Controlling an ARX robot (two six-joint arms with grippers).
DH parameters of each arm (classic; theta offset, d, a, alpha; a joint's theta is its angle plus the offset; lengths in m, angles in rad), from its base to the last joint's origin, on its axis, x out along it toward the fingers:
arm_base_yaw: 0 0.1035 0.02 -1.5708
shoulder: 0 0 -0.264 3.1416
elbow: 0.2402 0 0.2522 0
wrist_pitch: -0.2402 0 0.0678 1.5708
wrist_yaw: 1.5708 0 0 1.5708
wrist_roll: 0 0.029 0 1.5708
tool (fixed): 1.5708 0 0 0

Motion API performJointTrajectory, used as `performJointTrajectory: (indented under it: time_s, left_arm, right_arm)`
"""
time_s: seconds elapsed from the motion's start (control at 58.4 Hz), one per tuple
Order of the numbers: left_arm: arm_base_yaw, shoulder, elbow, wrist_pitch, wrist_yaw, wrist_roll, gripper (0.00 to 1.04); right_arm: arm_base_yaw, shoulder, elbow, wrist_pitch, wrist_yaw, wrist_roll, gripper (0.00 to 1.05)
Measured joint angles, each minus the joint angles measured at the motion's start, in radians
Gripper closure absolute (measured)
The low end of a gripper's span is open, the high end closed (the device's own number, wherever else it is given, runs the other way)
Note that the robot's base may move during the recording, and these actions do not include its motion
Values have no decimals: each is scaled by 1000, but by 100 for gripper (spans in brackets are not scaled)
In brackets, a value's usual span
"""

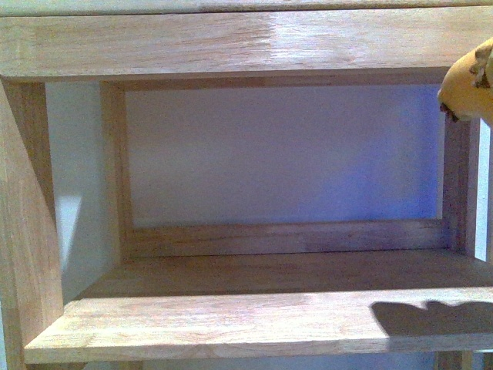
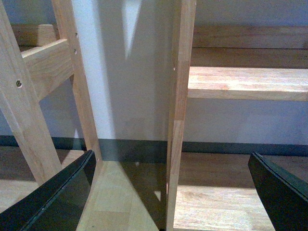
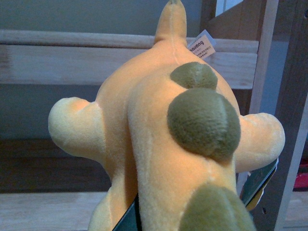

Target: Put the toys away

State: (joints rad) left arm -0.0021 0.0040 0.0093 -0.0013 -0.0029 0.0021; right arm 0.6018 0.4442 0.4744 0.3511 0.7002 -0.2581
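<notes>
Plush toy (image 3: 159, 144) pinched in right claw (image 3: 192, 202), long axis pointing away; shelf (image 1: 231, 324) sits down-left of it. Left claw (image 2: 172, 159) spread, empty.

Plush toy (image 3: 159, 144): orange-yellow, olive-green spots, stubby pale limbs.
Place: aloft, before the shelf's (image 1: 254, 324) upper right corner.

Plush toy (image 1: 470, 86) at upper right, above shelf board (image 1: 231, 327); apparently apart
</notes>
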Motion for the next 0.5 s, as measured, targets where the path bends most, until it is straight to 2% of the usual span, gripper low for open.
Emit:
performJointTrajectory:
  time_s: [0.223, 0.497]
  left_arm:
    - [0, 0, 0, 0, 0, 0, 6]
    - [0, 0, 0, 0, 0, 0, 6]
  right_arm:
    - [115, 121, 166, 78, 72, -118, 96]
    - [208, 252, 365, 121, 79, -247, 96]
